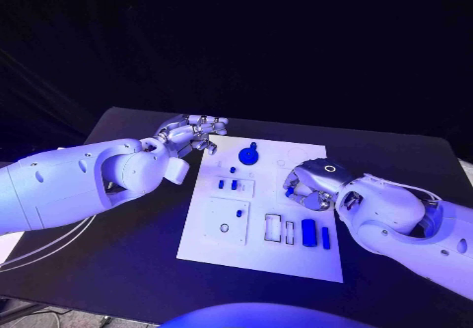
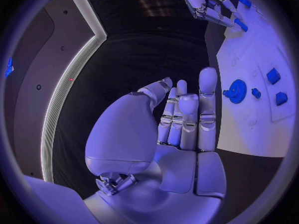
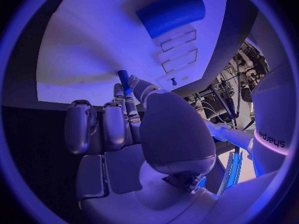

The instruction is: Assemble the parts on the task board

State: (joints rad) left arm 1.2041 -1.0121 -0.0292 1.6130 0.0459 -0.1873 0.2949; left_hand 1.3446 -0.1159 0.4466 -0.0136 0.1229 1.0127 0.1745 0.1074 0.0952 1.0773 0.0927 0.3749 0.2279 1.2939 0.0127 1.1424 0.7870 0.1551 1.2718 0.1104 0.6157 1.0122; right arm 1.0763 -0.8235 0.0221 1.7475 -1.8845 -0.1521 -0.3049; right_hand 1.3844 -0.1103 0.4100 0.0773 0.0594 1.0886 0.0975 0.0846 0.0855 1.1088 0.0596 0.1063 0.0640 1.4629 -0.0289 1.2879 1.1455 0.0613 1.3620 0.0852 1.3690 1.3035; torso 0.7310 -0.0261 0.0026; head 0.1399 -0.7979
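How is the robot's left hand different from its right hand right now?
1. The left hand holds nothing, while the right hand pinches a small blue part at its fingertips.
2. The left hand is by the far left corner of the task board, while the right hand is over the board's right side.

Both are silver hands on white arms.

The black table [image 1: 128,246] carries the white task board [image 1: 258,260] at its middle

White arms [image 1: 69,184] carry silver hands [image 1: 192,131].
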